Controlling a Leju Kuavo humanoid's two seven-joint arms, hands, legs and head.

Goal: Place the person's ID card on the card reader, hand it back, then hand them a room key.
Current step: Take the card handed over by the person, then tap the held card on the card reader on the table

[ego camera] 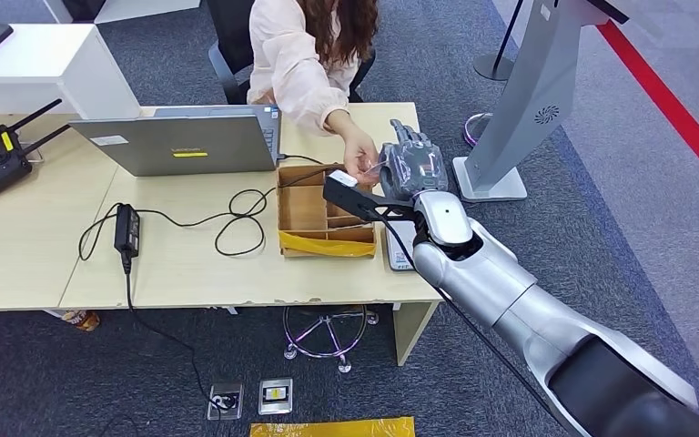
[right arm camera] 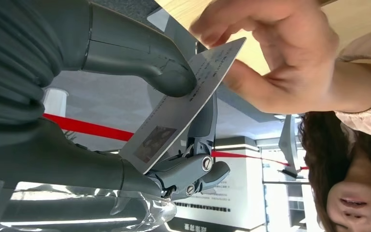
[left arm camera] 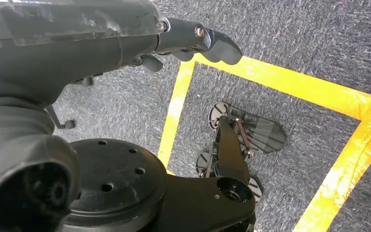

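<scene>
Right hand: my right hand [ego camera: 412,167] is raised over the far right corner of the light wooden table [ego camera: 27,246]; in the wrist view I see its thick grey thumb [right arm camera: 171,79] and darker fingers [right arm camera: 193,171] pinching the card.
ID card: the pale grey plastic card with a small photo [right arm camera: 183,104] sits tilted between my thumb and fingers; the person's hand [right arm camera: 275,58] is letting go of its other end, so only my hand holds it.
Left hand: my left hand [left arm camera: 193,43] hangs over grey carpet with yellow tape lines; its fingers are open with nothing in them.
Card reader: a flat grey device [ego camera: 399,250] lies at the table edge, mostly covered by my arm; I cannot confirm what it is.
Tray: a brown cardboard divided box [ego camera: 314,214] stands beside my hand; I cannot make out its contents.
</scene>
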